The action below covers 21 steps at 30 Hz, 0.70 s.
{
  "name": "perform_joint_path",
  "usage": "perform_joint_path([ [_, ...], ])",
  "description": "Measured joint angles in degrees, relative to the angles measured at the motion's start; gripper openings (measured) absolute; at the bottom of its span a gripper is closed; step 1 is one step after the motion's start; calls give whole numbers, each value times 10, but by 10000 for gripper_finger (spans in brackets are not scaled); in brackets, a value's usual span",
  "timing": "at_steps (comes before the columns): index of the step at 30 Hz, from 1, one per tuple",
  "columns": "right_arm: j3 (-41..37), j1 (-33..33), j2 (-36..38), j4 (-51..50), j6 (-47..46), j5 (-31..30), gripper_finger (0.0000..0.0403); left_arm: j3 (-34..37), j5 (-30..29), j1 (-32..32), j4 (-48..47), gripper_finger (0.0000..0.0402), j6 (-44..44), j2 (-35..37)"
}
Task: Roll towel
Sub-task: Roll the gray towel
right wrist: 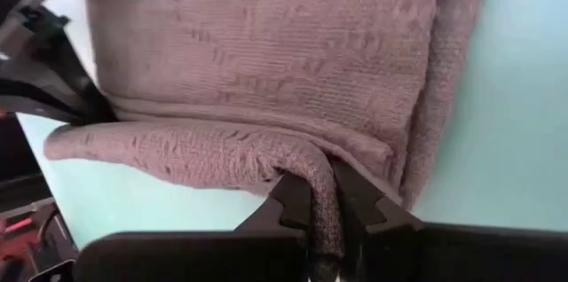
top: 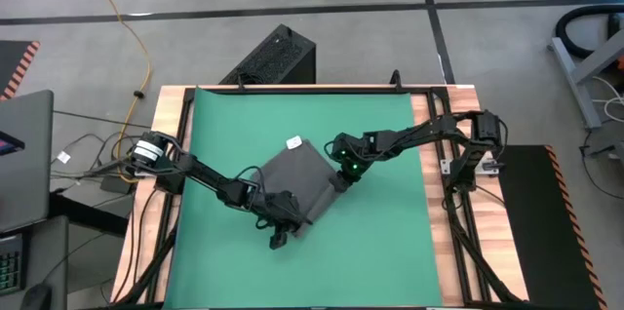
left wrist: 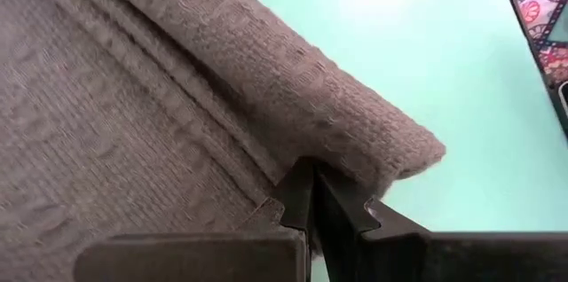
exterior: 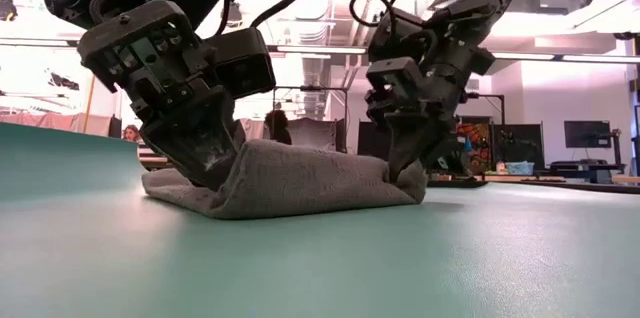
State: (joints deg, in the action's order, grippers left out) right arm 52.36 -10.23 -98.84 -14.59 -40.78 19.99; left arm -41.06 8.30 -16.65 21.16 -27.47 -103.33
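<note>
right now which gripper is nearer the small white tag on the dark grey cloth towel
Right. The right gripper pinches the dark grey cloth towel at the corner nearer the small white tag; the left gripper pinches the corner on the far side from it.

I note towel (top: pixel 297 175): grey cloth, coarse woven texture, matt. Mat (top: pixel 390 251): green, smooth, faint sheen. Table (top: pixel 172 105) edges: wood. Gripper fingers (left wrist: pixel 297 202): dark matt plastic.

The wooden bench (top: pixel 171 115) carries a large green mat (top: pixel 390 242). A dark grey towel (top: pixel 297 178) lies near the mat's centre.
</note>
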Motion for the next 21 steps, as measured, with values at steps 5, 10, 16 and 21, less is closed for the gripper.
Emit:
perform_joint_path([
  [5,3,3,-36,8,-5,3,33,-8,6,0,0,0,-42,8],
  [10,10,4,-52,7,-5,-2,33,-15,37,-2,-4,0,-87,41],
  [16,9,-3,-53,8,-10,-3,33,-16,60,-14,-17,0,-153,102],
  [21,9,0,-53,15,-10,-5,33,-17,-24,-39,-55,0,-145,148],
])
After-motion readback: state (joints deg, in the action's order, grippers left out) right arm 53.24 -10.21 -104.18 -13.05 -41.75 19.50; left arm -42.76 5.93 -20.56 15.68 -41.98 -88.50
